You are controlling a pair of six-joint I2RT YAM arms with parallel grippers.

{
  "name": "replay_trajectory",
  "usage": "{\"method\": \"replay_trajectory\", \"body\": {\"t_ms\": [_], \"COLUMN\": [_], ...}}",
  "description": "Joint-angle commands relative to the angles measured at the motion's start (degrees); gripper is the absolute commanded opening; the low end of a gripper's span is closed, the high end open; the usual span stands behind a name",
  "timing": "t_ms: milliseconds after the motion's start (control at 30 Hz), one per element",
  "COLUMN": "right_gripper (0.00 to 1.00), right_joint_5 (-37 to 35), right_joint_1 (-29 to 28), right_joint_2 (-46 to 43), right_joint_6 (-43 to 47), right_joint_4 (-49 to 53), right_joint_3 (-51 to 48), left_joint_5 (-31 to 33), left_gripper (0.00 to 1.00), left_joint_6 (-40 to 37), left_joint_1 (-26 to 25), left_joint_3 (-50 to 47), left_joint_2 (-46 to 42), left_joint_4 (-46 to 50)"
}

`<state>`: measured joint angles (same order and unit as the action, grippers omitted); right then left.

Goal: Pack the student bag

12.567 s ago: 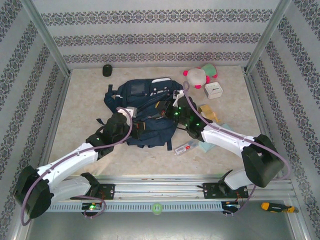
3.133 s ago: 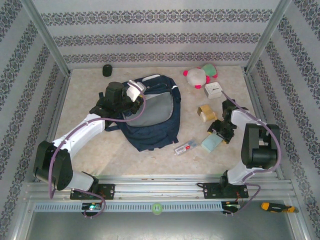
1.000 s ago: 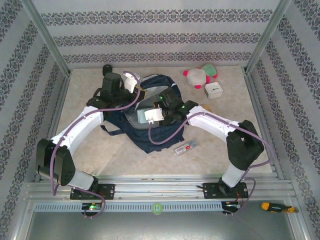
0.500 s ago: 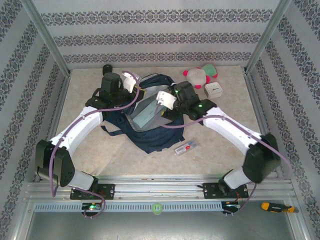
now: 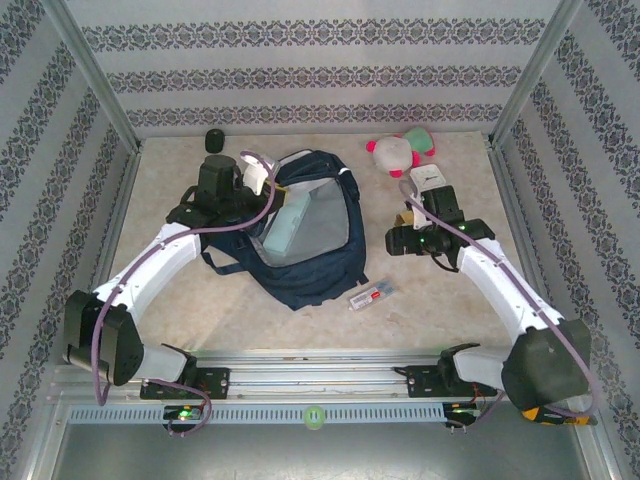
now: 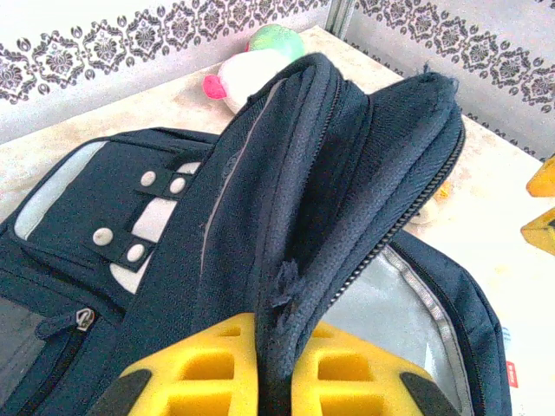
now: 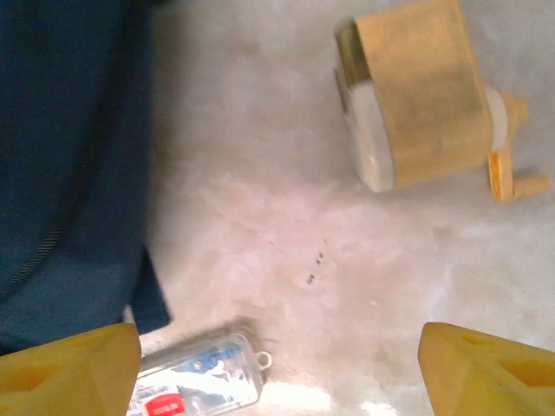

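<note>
Navy woven student bag is pinched by left claw; right claw gapes wide, empty.

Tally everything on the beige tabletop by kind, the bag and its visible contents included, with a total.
Student bag: 1
Teal block in the bag: 1
Plush toy: 1
White box: 1
Tan crank sharpener: 1
Clear plastic case: 1
Black cylinder: 1
Total: 7

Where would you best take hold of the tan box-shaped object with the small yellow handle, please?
Grip the tan box-shaped object across its flat side walls, straight down from above with the open right hand. It lies flat with bare table around it; avoid the handle end.
</note>
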<state>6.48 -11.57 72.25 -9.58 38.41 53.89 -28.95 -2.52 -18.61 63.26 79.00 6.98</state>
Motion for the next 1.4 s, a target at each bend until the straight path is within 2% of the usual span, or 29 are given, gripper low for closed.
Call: {"method": "replay_trajectory", "body": {"t_ms": [0,133,167,200,367,467,667,800,933,1133,1233,1367], "right_gripper": [0.83,0.84,0.84,0.85,0.89,0.97,0.98,0.97,0.93,0.77,0.66,0.62], "right_joint_5": [1.9,0.7,-0.7,-1.0,-4.3,-3.5,-1.5,-2.8,-4.3,-3.6,-2.7,-1.4], "right_joint_1": [2.5,3.3,3.8,5.9,7.4,7.5,7.4,7.5,7.6,7.5,7.4,6.5], "right_joint_2": [3.5,6.3,8.3,14.5,23.7,28.6,35.4,39.7,42.6,44.1,42.3,37.2], "right_joint_6": [-2.6,-1.1,0.0,4.3,11.5,15.1,20.1,22.5,24.1,24.2,23.1,20.5], "right_joint_4": [2.8,2.8,2.1,1.1,2.1,2.8,4.2,6.5,7.9,9.3,9.7,11.8], "right_joint_3": [1.2,2.7,3.7,8.1,15.8,19.4,24.4,27.6,29.6,30.9,30.6,30.1], "left_joint_5": [-1.4,-1.7,-1.9,-2.2,-2.6,-2.7,-2.3,-1.9,-1.8,-1.6,-1.5,-1.6], "left_gripper": [0.00,0.00,0.00,0.00,0.00,0.00,0.00,0.00,0.00,0.00,0.00,0.00], "left_joint_6": [0.8,1.1,1.3,1.5,1.8,1.9,1.8,1.7,1.9,2.0,2.1,2.5], "left_joint_1": [0.7,0.7,0.7,0.7,0.7,0.7,0.7,0.8,0.7,0.7,0.7,0.7], "left_joint_3": [0.3,0.0,-0.1,-0.3,-0.4,-0.3,-0.3,-0.5,-0.8,-1.1,-1.1,-1.5], "left_joint_2": [-2.7,-2.9,-2.8,-3.0,-3.3,-3.3,-3.3,-3.4,-3.2,-3.4,-3.5,-3.4], "left_joint_4": [-3.9,-4.2,-4.4,-4.7,-4.8,-4.7,-4.3,-4.3,-4.4,-4.8,-4.8,-5.5]}}
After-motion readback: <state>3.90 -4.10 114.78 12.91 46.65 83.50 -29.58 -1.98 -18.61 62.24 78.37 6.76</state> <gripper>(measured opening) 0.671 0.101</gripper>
